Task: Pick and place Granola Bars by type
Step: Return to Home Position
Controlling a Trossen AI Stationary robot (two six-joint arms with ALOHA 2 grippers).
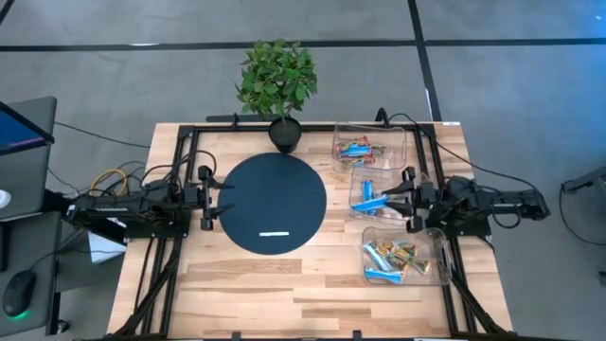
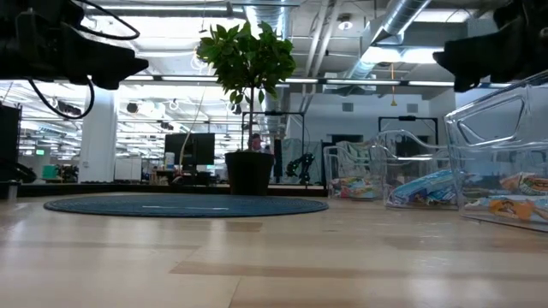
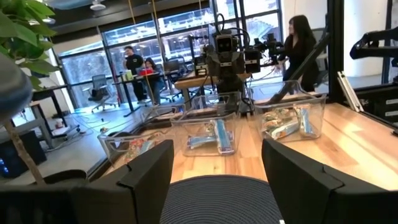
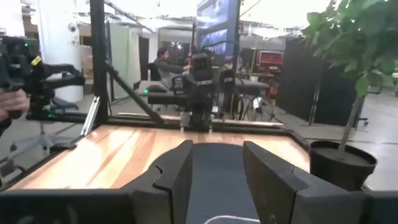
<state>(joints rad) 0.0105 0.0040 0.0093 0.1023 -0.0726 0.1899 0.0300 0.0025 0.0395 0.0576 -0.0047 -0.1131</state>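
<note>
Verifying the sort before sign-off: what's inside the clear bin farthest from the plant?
The bin holds a loose heap of green-yellow-brown bars plus two blue bars, one at the left and one along the side away from the plant. Anything under the heap is covered; the count is unclear.

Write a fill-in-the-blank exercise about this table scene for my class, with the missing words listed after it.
Granola bars lie in ___ transparent bins on the table. The thin white strip lies on the round dark ___. The bars in the middle bin are bright ___. The left gripper and right gripper both have their fingers ___, holding nothing.
Missing words: three; mat; blue; open.
</note>
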